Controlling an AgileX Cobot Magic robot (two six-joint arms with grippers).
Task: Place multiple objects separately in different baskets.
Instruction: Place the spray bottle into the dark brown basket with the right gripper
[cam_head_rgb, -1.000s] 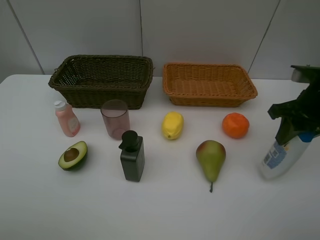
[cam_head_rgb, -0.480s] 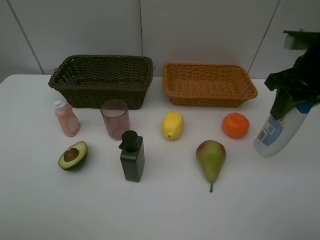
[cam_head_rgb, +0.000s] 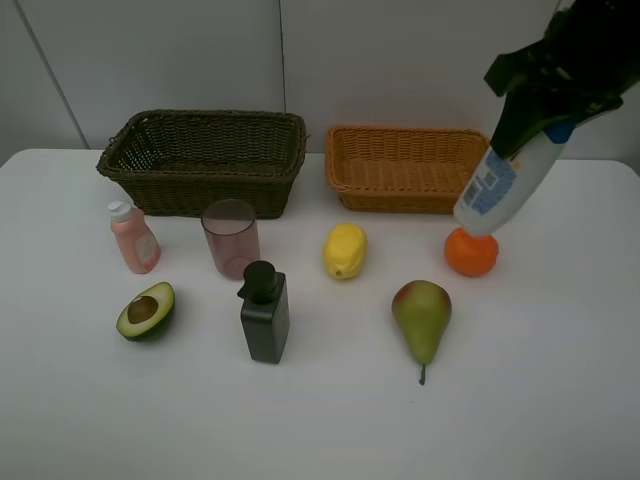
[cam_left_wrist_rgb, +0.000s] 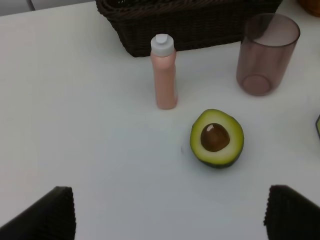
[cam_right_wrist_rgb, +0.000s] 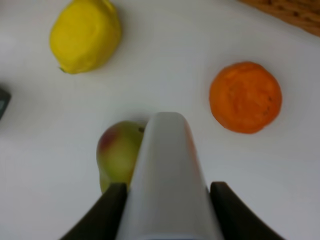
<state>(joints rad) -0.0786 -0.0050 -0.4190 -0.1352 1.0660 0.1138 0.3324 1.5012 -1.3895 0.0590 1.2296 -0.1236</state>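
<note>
Currently aloft: white bottle with blue cap (cam_head_rgb: 492, 185), tilted, base lowermost, clenched near the cap end by right end effector (cam_head_rgb: 550, 105); clear of the surface (cam_head_rgb: 560, 400), base overlapping the top of orange (cam_head_rgb: 471, 254) in the high view.

Left end effector (cam_left_wrist_rgb: 170, 216): released, fingers wide apart, grasping nothing; avocado half (cam_left_wrist_rgb: 216, 138) and pink bottle (cam_left_wrist_rgb: 164, 75) in its wrist view.

Back row: dark brown-green basket (cam_head_rgb: 200, 195) at left, orange-tan basket (cam_head_rgb: 400, 131) just beside it, not touching.

Middle row, left to right: pink bottle, upright; translucent pinkish cup (cam_head_rgb: 231, 240), mouth up; lemon (cam_head_rgb: 345, 250); orange.

Front row: avocado half, cut face up; black pump bottle (cam_head_rgb: 265, 315), upright; green-red pear (cam_head_rgb: 421, 316), stem toward the front edge.
</note>
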